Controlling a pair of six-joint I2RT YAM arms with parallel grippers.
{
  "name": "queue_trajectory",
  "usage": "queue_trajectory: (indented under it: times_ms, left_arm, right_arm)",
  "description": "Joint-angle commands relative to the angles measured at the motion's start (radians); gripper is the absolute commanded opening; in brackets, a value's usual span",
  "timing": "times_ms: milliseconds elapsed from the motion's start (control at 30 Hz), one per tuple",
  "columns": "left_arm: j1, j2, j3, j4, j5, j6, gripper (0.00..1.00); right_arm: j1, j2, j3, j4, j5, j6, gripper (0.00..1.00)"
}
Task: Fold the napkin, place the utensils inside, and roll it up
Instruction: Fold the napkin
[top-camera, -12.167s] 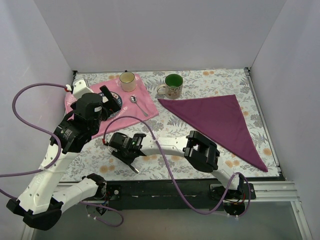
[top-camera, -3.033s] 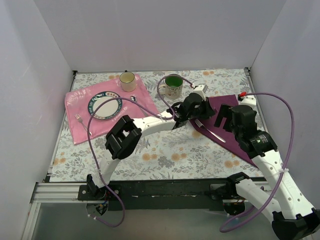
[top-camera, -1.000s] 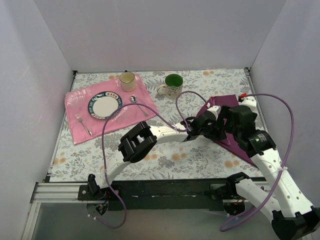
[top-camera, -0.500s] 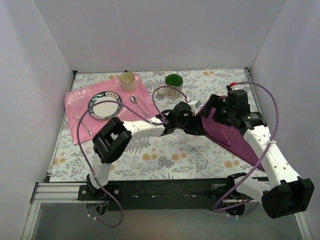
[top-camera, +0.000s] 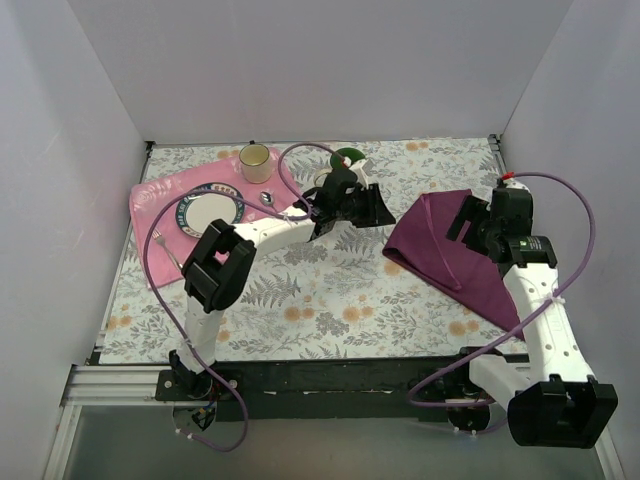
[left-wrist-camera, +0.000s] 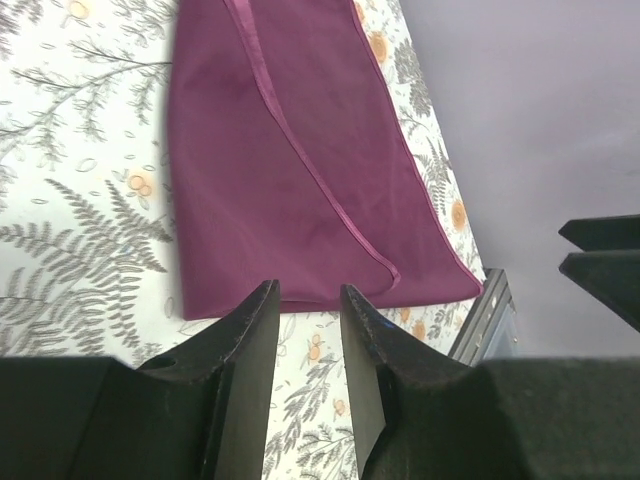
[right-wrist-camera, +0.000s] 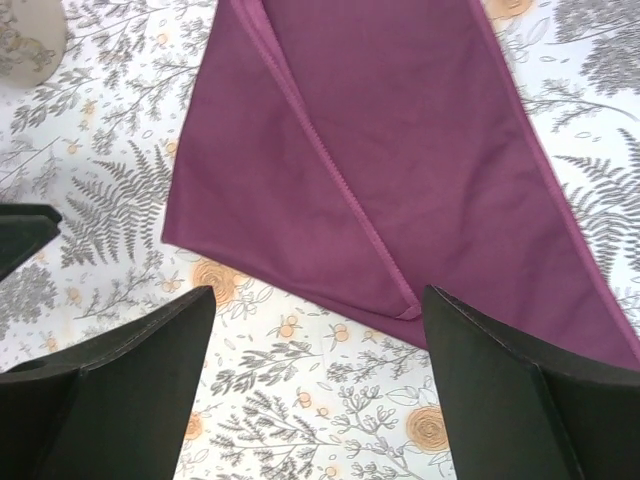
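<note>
Your left gripper (left-wrist-camera: 305, 300) hangs by the green mug (top-camera: 347, 160), jaws a little apart, empty. Your right gripper (right-wrist-camera: 318, 292), wide open, is over the folded napkin (top-camera: 440, 250), right of the mug. I think the napkin, right of the mug, comes next; pinch its thin edge low.

Top camera: we overlook the whole table (top-camera: 330, 290) from high at its near edge. Wrist cameras: close, looking down; all share the napkin (right-wrist-camera: 400, 150).
</note>
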Motion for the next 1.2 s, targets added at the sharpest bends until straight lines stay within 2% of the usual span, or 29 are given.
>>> queue_trajectory:
  times_ms: [0, 133, 200, 300, 367, 433, 500, 800, 1167]
  left_arm:
    - [-0.028, 0.027, 0.057, 0.035, 0.059, -0.034, 0.31]
    - [-0.047, 0.081, 0.112, 0.064, 0.128, -0.085, 0.29]
    - [-0.078, 0.127, 0.141, 0.05, 0.142, -0.071, 0.28]
    - [-0.109, 0.204, 0.267, -0.095, 0.119, -0.018, 0.25]
    - [-0.112, 0.254, 0.31, -0.168, 0.108, -0.002, 0.22]
    - [-0.112, 0.255, 0.301, -0.183, 0.071, 0.035, 0.22]
    - [-0.11, 0.255, 0.312, -0.208, 0.045, 0.082, 0.22]
    - [-0.103, 0.247, 0.309, -0.28, 0.019, 0.165, 0.21]
    - [-0.064, 0.241, 0.297, -0.312, 0.0, 0.188, 0.21]
  right_arm:
    - [-0.001, 0.037, -0.049, -0.002, 0.092, -0.017, 0.91]
    - [0.0, 0.054, -0.136, 0.056, 0.124, 0.006, 0.88]
    - [-0.036, 0.06, -0.165, 0.069, 0.146, 0.0, 0.86]
    - [-0.073, 0.08, -0.184, 0.08, 0.15, -0.017, 0.81]
    - [-0.098, 0.085, -0.193, 0.102, 0.112, -0.039, 0.76]
    - [-0.099, 0.082, -0.211, 0.132, 0.071, -0.066, 0.65]
    - [-0.101, 0.091, -0.234, 0.167, 0.009, -0.085, 0.61]
    - [-0.099, 0.181, -0.256, 0.195, -0.055, -0.094, 0.56]
    - [-0.098, 0.154, -0.319, 0.209, -0.159, -0.07, 0.49]
